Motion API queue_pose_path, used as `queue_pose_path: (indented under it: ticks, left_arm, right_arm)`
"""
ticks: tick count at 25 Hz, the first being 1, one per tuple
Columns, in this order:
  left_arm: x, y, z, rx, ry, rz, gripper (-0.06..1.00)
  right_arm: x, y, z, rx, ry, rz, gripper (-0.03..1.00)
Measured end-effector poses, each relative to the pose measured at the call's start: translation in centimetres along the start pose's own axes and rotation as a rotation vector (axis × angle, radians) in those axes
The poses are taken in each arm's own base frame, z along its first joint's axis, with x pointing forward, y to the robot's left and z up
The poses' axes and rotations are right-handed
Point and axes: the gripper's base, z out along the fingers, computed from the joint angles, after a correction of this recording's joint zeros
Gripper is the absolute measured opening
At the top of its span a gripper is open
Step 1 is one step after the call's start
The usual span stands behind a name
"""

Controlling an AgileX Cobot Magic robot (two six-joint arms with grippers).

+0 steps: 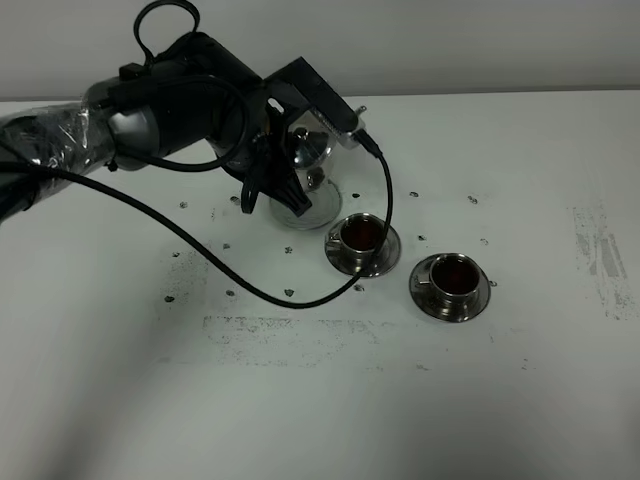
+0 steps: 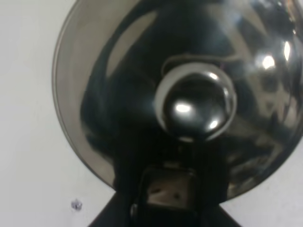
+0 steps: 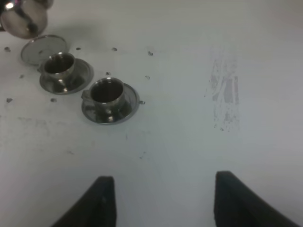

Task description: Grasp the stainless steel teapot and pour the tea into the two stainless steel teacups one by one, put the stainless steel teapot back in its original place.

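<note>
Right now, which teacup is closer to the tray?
The left teacup in the exterior view: its saucer nearly meets the tray. The other teacup sits farther right, toward the camera.

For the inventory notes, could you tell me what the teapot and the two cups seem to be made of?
Teapot: apparently polished steel; its lid mirrors the surroundings with bright highlights. Cups and saucers: likely the same shiny metal, silvery and reflective, with dark liquid inside.

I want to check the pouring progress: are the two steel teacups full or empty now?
Both hold tea. The teacup nearer the tray and the farther teacup each show dark reddish liquid inside; the right wrist view shows dark contents too. The exact fill level cannot be told.
</note>
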Motion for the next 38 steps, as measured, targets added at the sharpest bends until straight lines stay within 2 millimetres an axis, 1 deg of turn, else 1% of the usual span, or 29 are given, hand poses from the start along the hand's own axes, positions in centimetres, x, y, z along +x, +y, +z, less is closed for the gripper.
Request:
queue_pose_path:
  ticks: [4,7,11,15,20,27,35,38]
  left_arm:
    - [-1.2,1.2,-0.7,0.018,-0.002,-0.123,0.19]
    - [-1.8,1.7,0.2,0.047,0.033,-0.17,0.19]
    - [-2.1,1.4,2.1,0.071,0.09,-0.188,0.19]
    - [-2.1,1.1,3.3,0.079,0.108,-0.206,0.19]
    - [-2.0,0.8,4.0,0.091,0.112,-0.202,0.19]
    - [-2.2,0.6,4.0,0.108,0.1,-0.213,0.19]
    - [-1.7,0.0,5.6,0.127,0.145,-0.213,0.19]
    - [-1.7,0.0,5.7,0.128,0.149,-0.212,0.19]
  right_arm:
    - [0.0,0.0,0.0,0.0,0.0,0.0,0.45]
    - [0.0,0.0,0.0,0.0,0.0,0.0,0.45]
    - [0.0,0.0,0.0,0.0,0.0,0.0,0.45]
    - [0.0,0.0,0.0,0.0,0.0,0.0,0.45]
    - [0.0,0.0,0.0,0.0,0.0,0.0,0.45]
    - [0.0,0.0,0.0,0.0,0.0,0.0,0.45]
    - [0.0,0.0,0.0,0.0,0.0,0.0,0.45]
    - [0.0,0.0,0.0,0.0,0.0,0.0,0.45]
